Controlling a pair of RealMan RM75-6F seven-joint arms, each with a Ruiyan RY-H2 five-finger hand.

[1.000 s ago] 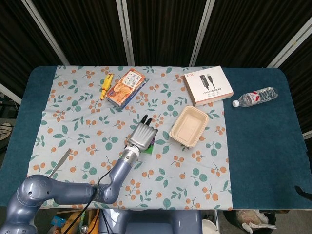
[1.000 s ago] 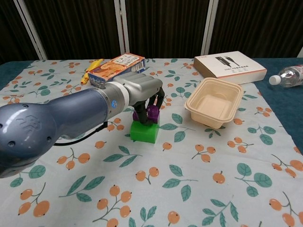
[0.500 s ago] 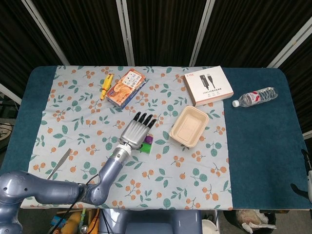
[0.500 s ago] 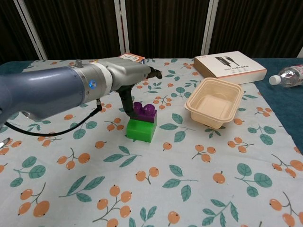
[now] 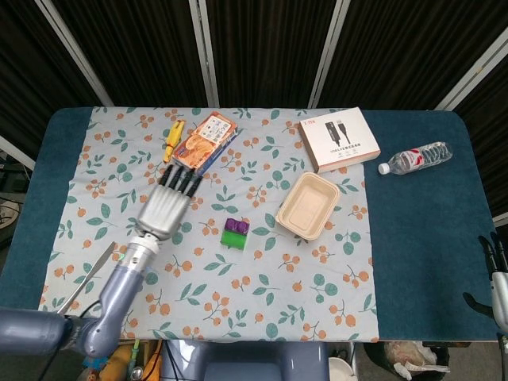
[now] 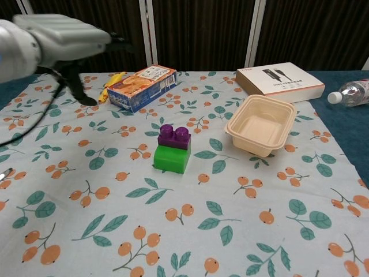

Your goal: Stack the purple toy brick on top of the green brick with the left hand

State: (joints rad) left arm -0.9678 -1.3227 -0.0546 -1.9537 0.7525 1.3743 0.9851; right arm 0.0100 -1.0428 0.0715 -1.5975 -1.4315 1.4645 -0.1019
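The purple toy brick (image 5: pixel 235 227) (image 6: pixel 174 137) sits on top of the green brick (image 5: pixel 233 238) (image 6: pixel 172 158) in the middle of the floral cloth. My left hand (image 5: pixel 164 208) (image 6: pixel 62 34) is raised well to the left of the stack, fingers spread and straight, holding nothing. Only the fingertips of my right hand (image 5: pixel 492 266) show at the right edge of the head view, by the table's near right corner, too little to tell how they lie.
A beige food tray (image 5: pixel 308 205) (image 6: pixel 260 124) lies right of the stack. Behind are an orange snack box (image 5: pixel 205 142) (image 6: pixel 141 86), a yellow toy (image 5: pixel 171 140), a white cable box (image 5: pixel 339 139) (image 6: pixel 280 81) and a water bottle (image 5: pixel 415 157). A metal blade (image 5: pixel 94 266) lies at the left.
My left hand let go of the purple brick, leaving it on the green one, then rose and drew away to the left. The right hand's fingertips came further into view.
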